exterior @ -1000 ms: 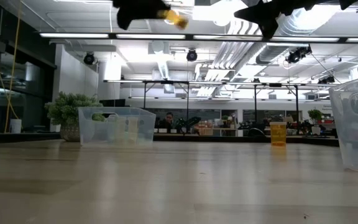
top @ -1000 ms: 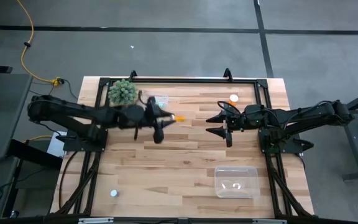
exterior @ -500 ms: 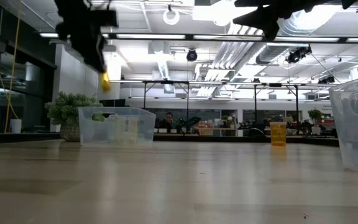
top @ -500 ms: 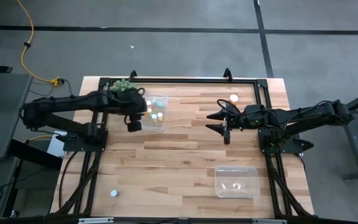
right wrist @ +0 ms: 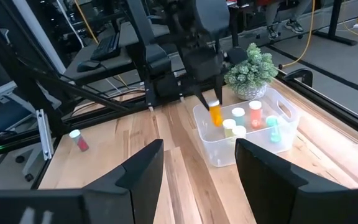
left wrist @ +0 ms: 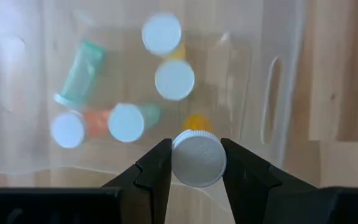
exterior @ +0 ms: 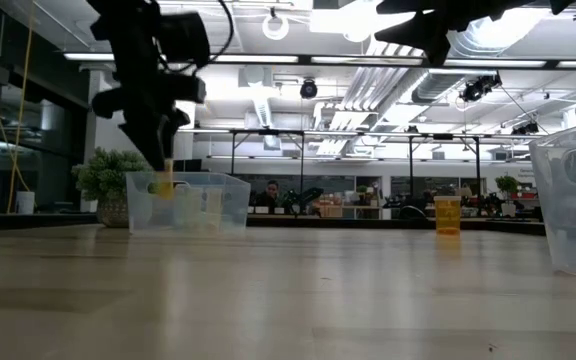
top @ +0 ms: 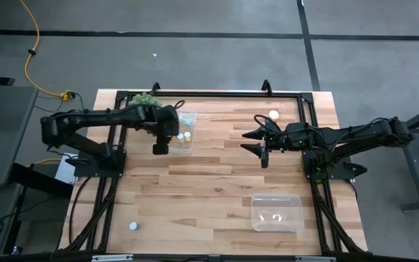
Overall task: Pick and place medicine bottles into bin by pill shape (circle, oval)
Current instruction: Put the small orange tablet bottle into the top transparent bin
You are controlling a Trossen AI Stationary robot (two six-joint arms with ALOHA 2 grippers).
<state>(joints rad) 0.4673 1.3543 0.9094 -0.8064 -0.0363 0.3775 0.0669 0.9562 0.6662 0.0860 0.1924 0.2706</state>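
Two dark arms are working over the pale wooden plank table (top: pixel 217 182), and the left one is now hanging over the clear plastic bin (top: pixel 185 132) beside the green spiky ball plant (top: pixel 145 99); a second ago it was reaching out over bare boards near the table's middle. The left gripper (left wrist: pixel 196 163) is pinching a small yellow-orange cylindrical bottle with a round white ribbed cap (left wrist: pixel 197 158) between its two dark fingers, holding it upright above the bin's near edge. Inside that smooth, see-through bin, several tiny bottles are lying or standing: teal, reddish and yellow ones with flat pale caps (left wrist: pixel 174 79). The right gripper (top: pixel 257 142) is hovering in the same spot as before, well apart from the left, its fingers spread with nothing between them. Another yellow-orange bottle (top: pixel 273 115) is standing near the far edge, a white-capped one (top: pixel 132 225) near the front left corner, and a second clear bin (top: pixel 276 211) is sitting at the front right.
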